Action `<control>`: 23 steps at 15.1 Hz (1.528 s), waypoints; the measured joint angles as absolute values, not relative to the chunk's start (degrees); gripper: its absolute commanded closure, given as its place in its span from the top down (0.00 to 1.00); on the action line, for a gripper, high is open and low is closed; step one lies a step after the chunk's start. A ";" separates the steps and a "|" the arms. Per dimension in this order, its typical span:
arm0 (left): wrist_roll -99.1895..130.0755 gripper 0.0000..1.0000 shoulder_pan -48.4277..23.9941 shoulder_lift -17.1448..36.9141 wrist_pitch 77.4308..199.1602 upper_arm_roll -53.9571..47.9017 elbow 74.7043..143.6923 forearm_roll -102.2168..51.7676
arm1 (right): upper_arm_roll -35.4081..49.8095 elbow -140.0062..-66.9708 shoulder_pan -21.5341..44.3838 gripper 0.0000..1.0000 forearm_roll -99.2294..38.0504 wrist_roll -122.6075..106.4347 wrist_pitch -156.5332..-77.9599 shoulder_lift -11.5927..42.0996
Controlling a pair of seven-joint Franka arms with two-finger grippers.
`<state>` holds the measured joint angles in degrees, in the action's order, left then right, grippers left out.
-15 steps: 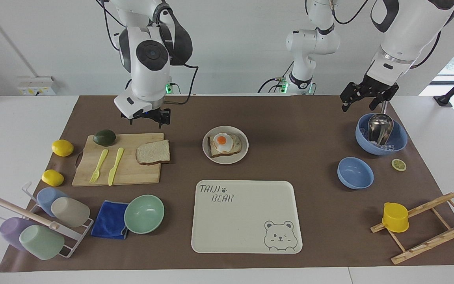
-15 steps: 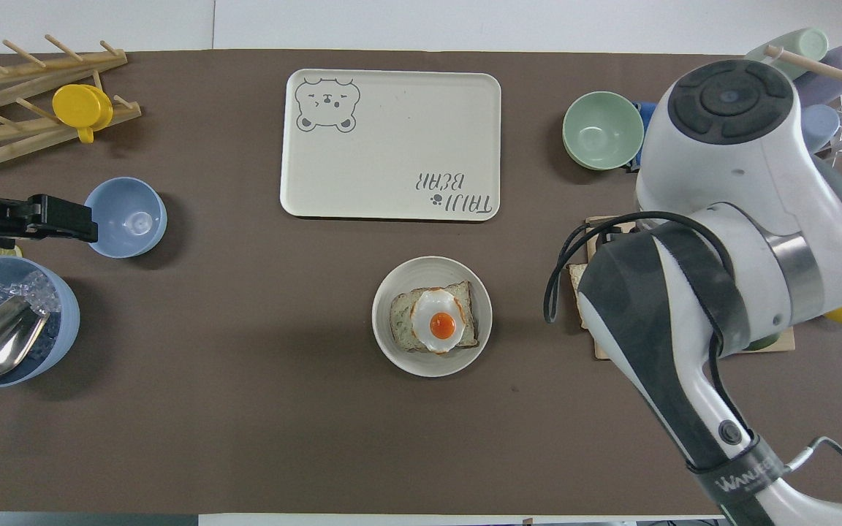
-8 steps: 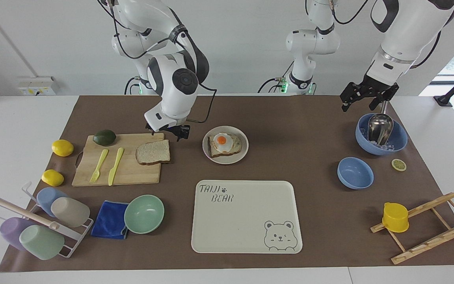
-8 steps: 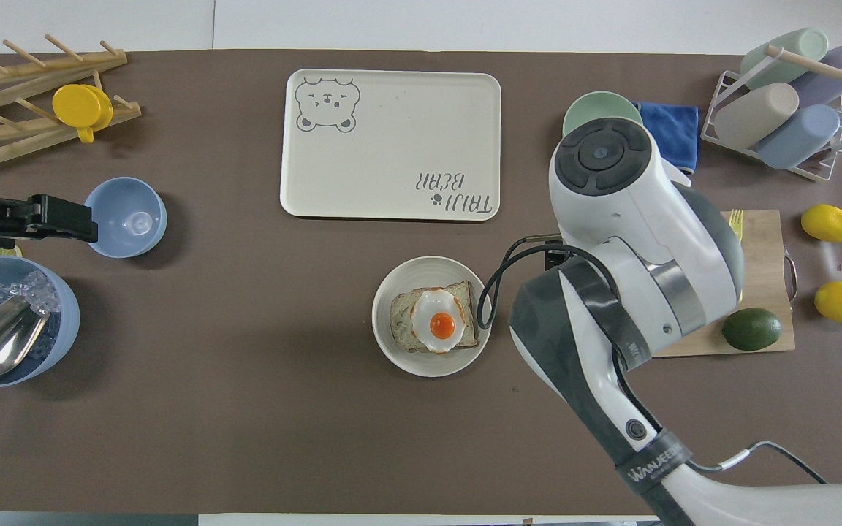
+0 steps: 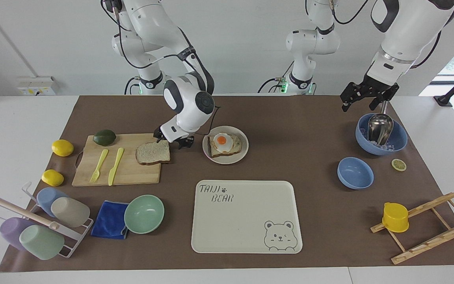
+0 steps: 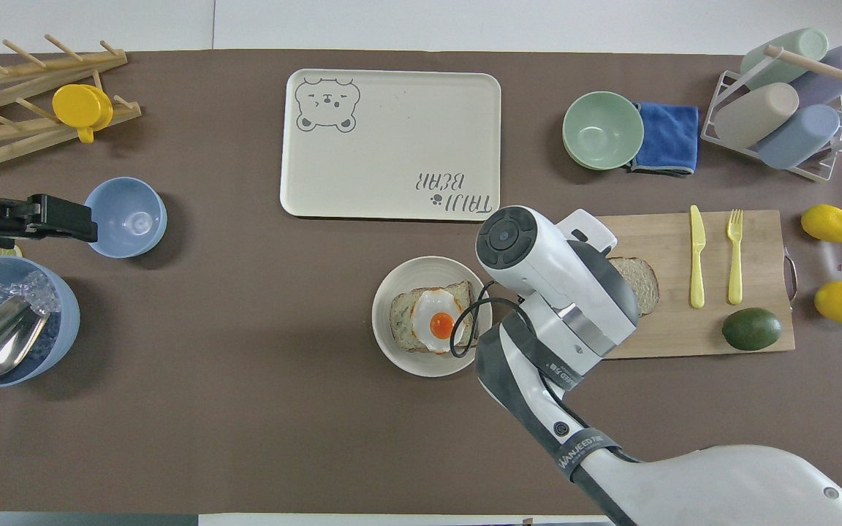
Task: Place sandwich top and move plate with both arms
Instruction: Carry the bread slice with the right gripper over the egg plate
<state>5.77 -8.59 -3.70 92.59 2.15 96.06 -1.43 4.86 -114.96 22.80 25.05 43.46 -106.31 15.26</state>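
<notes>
**Right hand comes down at the bread slice's corner**

Right hand (image 5: 173,141) sits left of centre in the facing frame, low at the corner of the sandwich top (image 5: 153,152), where the cutting board (image 5: 118,172) edges toward the plate (image 5: 243,152). A second ago it hung near the upper left, above the board's edge by the avocado (image 5: 104,137); half a second ago it was over the board's corner, higher than now. Its fingers look spread, one at the slice's upper corner and one past the board's edge; whether they touch the bread I cannot tell. The slice lies flat on the board as before, beside the yellow fork (image 5: 99,165) and knife (image 5: 115,166). In the overhead frame the arm's wrist now hides only part of the slice, where earlier it hid most of the board.

At centre, the plate rests on the tabletop (image 5: 290,130) with the egg-topped toast (image 5: 224,144) on it, unmoved, the bear-print tray (image 5: 246,217) below it.

At upper right, the left hand (image 5: 369,94) waits above the blue bowl (image 5: 398,140) holding ice and a metal scoop (image 5: 380,128), fingers spread, unchanged.
</notes>
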 measured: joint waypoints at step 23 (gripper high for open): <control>5.80 1.00 -8.59 -3.70 92.59 2.16 96.06 -1.43 | 4.99 -120.62 22.80 0.00 34.18 42.71 -107.56 13.12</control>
<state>5.80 -8.59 -3.70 92.59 2.16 96.06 -1.43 4.99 -120.62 22.80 34.18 42.71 -107.56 13.12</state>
